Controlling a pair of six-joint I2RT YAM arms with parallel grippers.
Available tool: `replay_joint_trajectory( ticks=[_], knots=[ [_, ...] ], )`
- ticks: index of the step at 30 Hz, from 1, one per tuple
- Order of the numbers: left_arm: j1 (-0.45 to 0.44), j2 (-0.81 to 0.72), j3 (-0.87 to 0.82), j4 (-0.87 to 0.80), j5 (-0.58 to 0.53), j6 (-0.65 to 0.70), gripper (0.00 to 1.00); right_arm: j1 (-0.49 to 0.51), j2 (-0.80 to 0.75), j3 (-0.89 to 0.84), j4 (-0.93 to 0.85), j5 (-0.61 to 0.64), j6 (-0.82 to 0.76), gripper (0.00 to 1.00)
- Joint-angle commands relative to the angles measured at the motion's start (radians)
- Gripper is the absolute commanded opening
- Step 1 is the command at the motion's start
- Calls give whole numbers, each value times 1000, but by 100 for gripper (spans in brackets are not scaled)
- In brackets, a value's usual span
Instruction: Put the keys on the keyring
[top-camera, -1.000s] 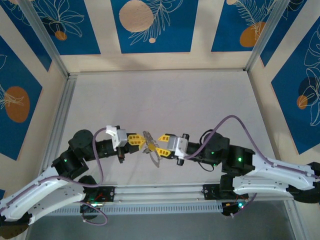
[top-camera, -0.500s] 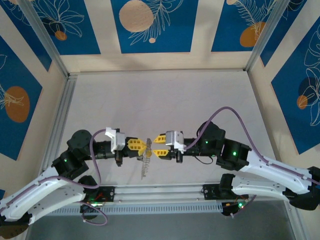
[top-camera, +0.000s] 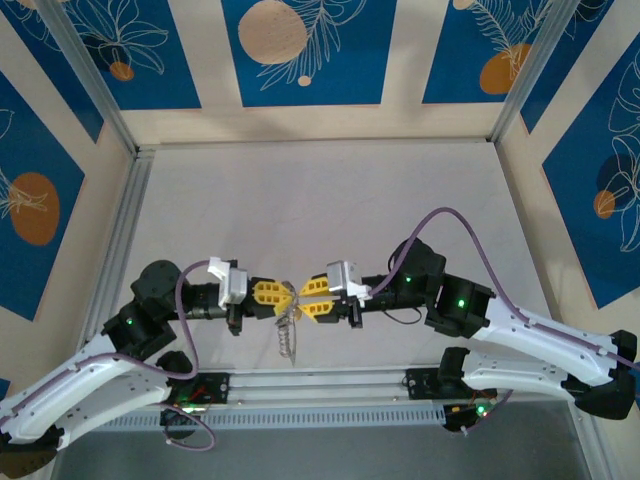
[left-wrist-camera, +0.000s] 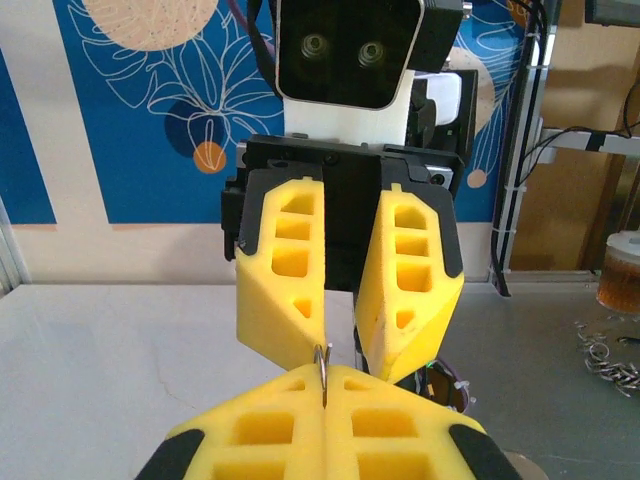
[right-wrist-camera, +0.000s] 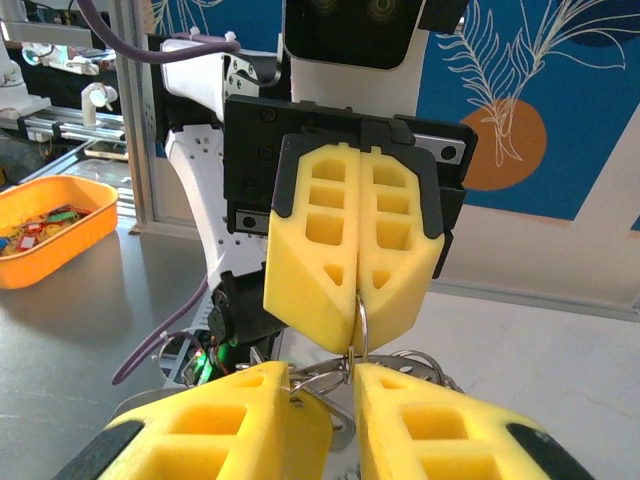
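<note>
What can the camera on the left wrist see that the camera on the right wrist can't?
Left wrist view: a little heap of metal bits lying on the table far to the right, and the right gripper seen from the front, its jaws apart. Right wrist view: an orange tray of colourful bits at the left, and the left gripper seen from the front, shut. Both: the yellow fingers of the two grippers facing each other, with the thin keyring pinched in the left gripper.
</note>
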Motion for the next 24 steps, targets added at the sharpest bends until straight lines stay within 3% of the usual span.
replay_joint_trajectory(
  ticks=[1,10,18,24],
  knots=[
    [-6,4,21,67,51,-20,0,-16,5,18,30,-5,26,24],
    [-6,16,26,71,72,-28,0,-36,16,17,49,-19,44,23],
    [-5,0,1,124,20,-33,0,-37,23,1,52,-52,51,21],
    [-5,3,-27,201,9,-58,0,-38,28,-4,53,-49,54,9]
  ],
)
